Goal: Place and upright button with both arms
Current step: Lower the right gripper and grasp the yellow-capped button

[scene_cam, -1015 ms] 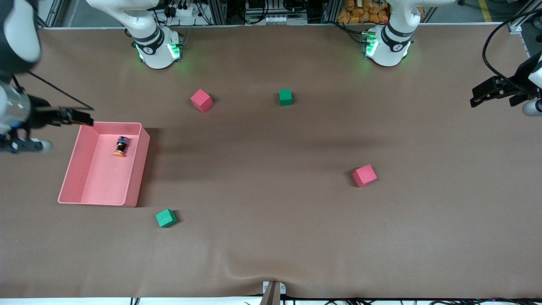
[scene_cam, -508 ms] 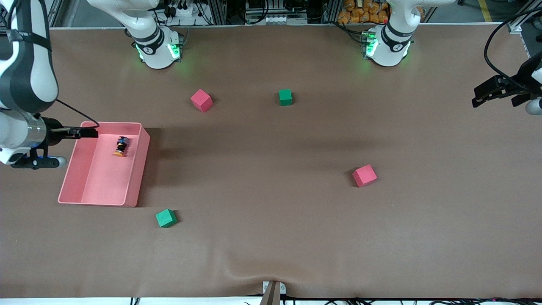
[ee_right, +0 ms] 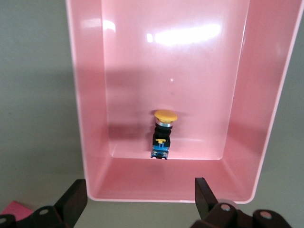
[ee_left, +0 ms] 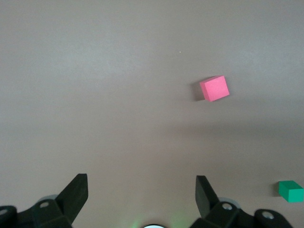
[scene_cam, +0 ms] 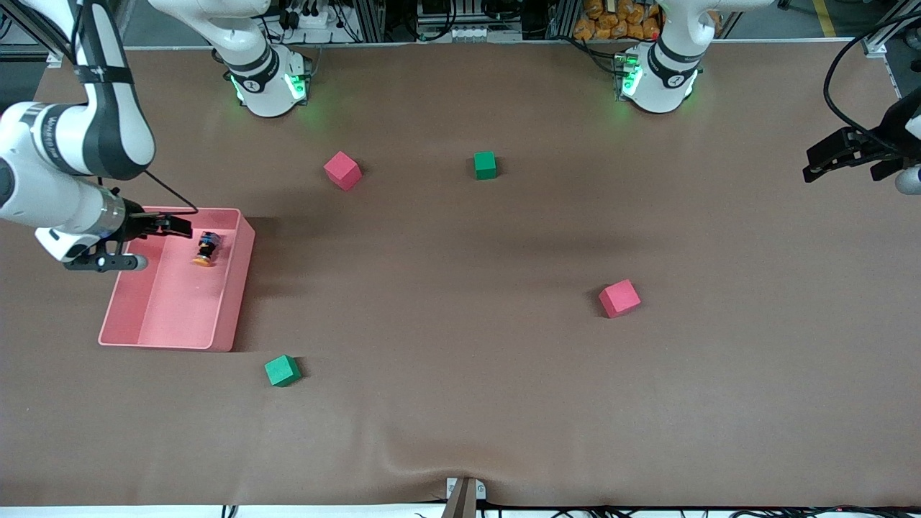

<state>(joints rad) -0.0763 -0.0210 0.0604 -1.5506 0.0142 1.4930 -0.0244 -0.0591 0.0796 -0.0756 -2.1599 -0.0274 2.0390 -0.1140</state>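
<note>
Right wrist view alone: button (ee_right: 161,135) sideways in pink bin (ee_right: 90,142), both grippers wide, empty.

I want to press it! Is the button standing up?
No, tipped over. The button lies on its side in the pink bin, orange cap pointing sideways.

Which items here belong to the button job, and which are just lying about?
Job:
- small orange-capped, black-bodied push-button, on its side in the tray
- pink plastic tray
- right gripper, open, over the tray
- left gripper, open, waiting

Lying about:
- two red foam cubes
- two green foam cubes
</note>
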